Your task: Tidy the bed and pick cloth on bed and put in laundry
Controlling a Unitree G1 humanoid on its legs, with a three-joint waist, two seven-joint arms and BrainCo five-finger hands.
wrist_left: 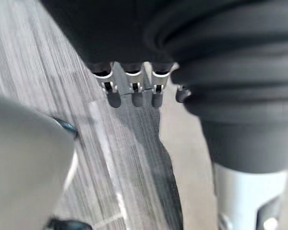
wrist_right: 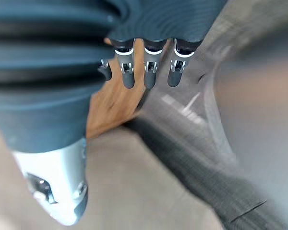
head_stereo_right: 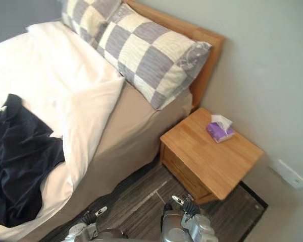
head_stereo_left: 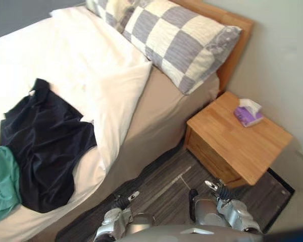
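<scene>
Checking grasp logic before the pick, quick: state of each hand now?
Left hand: open, holding nothing.
Right hand: open, holding nothing.

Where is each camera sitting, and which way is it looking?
Left eye view: on the head, looking down at the bed, dark cloth and nightstand; left hand and right hand hang low.
Right eye view: beside it, sharing that scene.
Left wrist view: on the left wrist, looking past its fingers at the floor.
Right wrist view: right wrist, past its fingers at nightstand and floor.
</scene>
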